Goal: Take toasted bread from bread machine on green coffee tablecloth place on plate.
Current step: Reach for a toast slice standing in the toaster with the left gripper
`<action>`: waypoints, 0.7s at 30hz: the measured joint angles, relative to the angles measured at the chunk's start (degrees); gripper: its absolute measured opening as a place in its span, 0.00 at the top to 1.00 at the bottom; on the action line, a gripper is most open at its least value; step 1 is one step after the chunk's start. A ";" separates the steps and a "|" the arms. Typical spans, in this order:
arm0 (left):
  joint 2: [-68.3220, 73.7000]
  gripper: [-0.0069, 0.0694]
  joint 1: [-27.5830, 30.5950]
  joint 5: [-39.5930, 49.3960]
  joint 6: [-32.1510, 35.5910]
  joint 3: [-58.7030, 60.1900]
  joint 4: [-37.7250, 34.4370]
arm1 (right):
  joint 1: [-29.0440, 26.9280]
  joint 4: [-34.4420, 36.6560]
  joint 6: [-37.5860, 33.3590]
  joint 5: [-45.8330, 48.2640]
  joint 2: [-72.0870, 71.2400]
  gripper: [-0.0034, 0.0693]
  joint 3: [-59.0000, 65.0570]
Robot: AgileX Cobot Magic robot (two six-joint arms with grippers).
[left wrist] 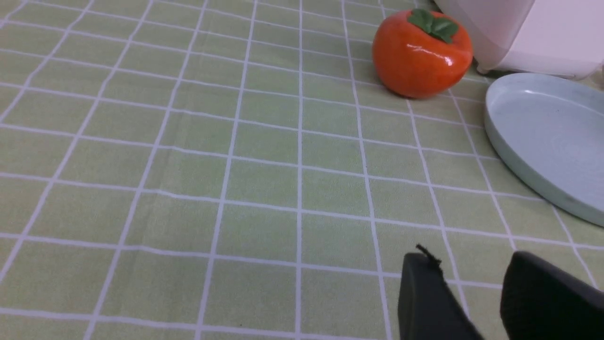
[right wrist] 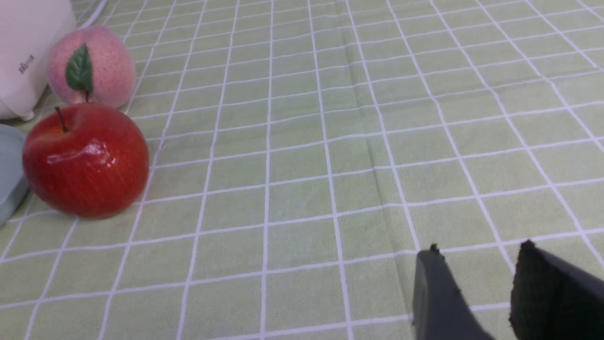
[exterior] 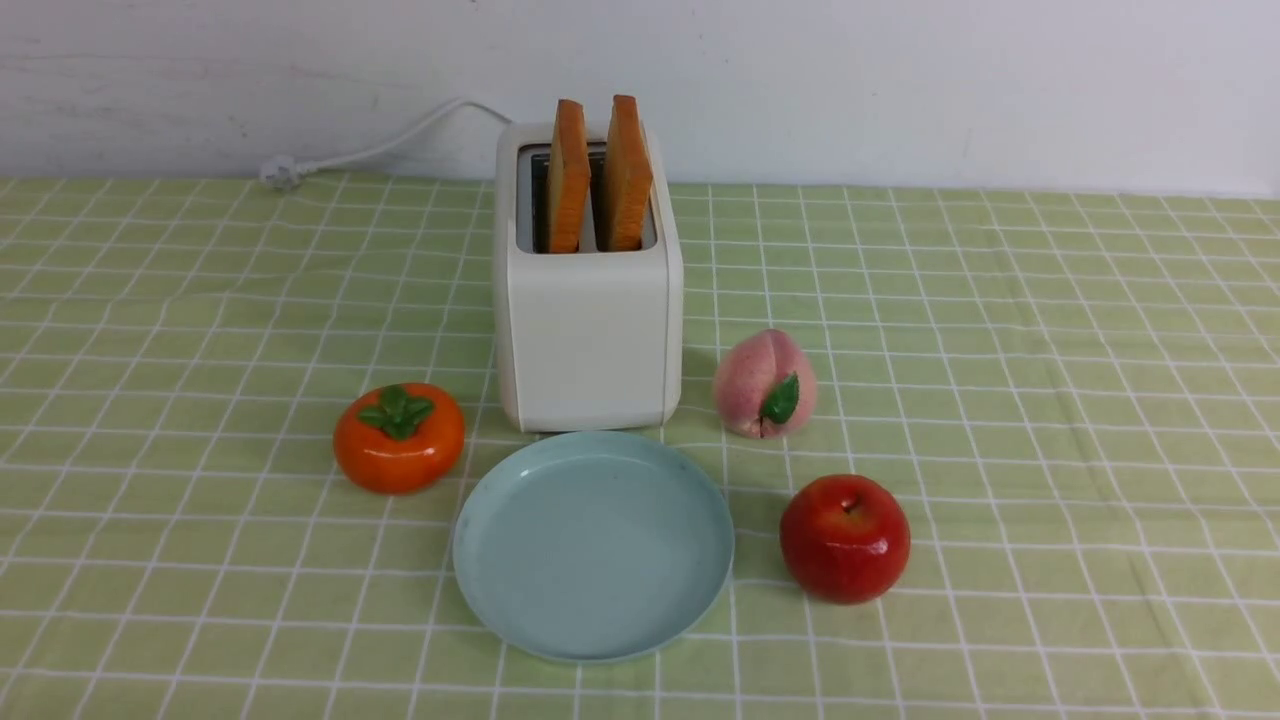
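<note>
Two slices of toasted bread, one on the left [exterior: 567, 176] and one on the right [exterior: 626, 172], stand upright in the slots of the cream-white bread machine [exterior: 588, 340] on the green coffee tablecloth [exterior: 1000, 400]. The pale blue-green plate [exterior: 594, 545] lies bare just in front of it. Neither arm shows in the front view. My left gripper [left wrist: 472, 257] hovers open over bare cloth, apart from the plate's rim [left wrist: 528, 174]. Well away from the plate, my right gripper [right wrist: 476, 250] is open over cloth too, holding nothing.
An orange persimmon [exterior: 399, 437] sits left of the plate. A pink peach [exterior: 765, 385] stands right of the toaster, with a red apple [exterior: 845, 538] right of the plate. The toaster's white cord [exterior: 380, 145] runs along the wall behind.
</note>
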 joint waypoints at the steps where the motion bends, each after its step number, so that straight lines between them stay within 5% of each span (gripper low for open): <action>1: 0.00 0.60 0.00 -0.33 0.00 0.00 -0.20 | 0.00 0.00 0.00 0.00 0.00 0.62 0.00; 11: 0.00 0.60 0.00 -2.12 0.00 0.00 -3.07 | 0.00 0.00 0.00 0.00 0.00 0.62 0.00; 21: 0.00 0.60 0.00 -11.72 0.00 0.00 -22.73 | 0.00 0.00 0.00 0.05 0.00 0.62 0.00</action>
